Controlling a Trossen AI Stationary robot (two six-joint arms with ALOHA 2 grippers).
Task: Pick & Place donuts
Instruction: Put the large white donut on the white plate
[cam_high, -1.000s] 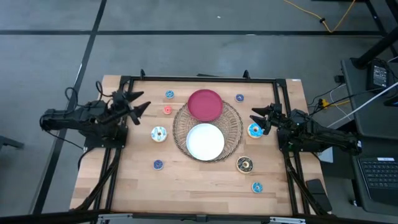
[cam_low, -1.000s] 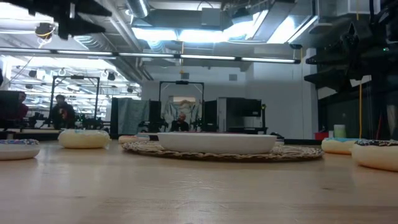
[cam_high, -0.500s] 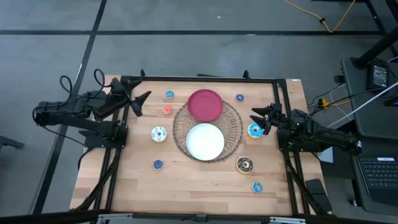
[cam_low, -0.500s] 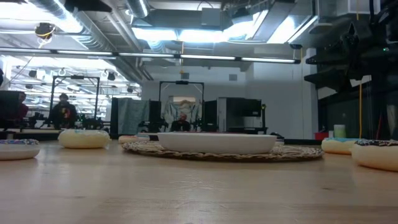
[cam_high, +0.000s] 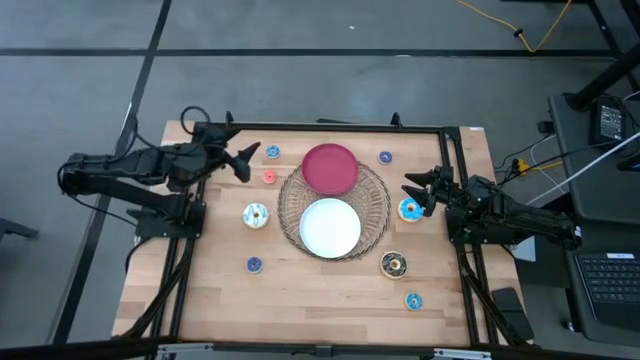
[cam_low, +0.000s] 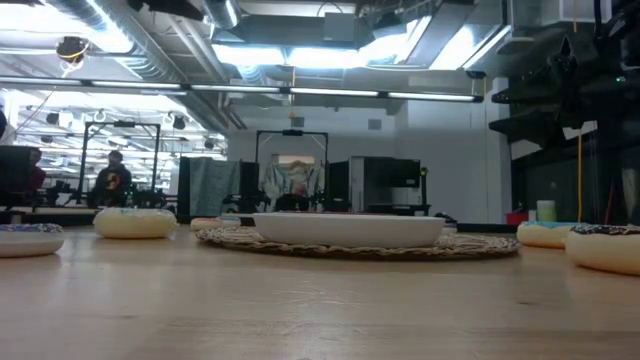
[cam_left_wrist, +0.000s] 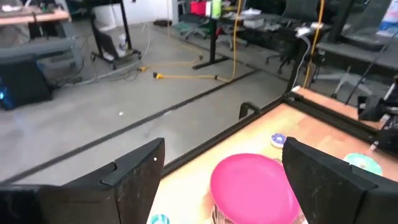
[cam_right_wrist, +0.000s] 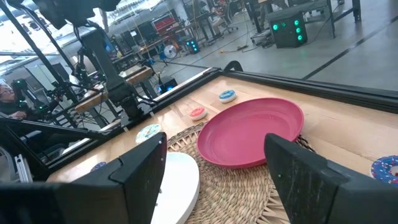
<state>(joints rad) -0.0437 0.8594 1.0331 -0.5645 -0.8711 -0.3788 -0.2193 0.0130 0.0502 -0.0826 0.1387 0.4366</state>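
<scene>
Left hand — fingers apart — has swung toward donuts.

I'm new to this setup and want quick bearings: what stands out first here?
A round wicker tray at the table's centre carries a red plate and a white plate. Small toy donuts lie scattered around it. The open left gripper hovers near the pink donut; the open right gripper waits beside a blue donut.

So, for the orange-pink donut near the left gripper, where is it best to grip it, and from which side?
The orange-pink donut lies flat on the table, so probably from straight above, fingers closing across the ring's outer edge. The open left gripper hovers close beside it, and nothing crowds it.
</scene>
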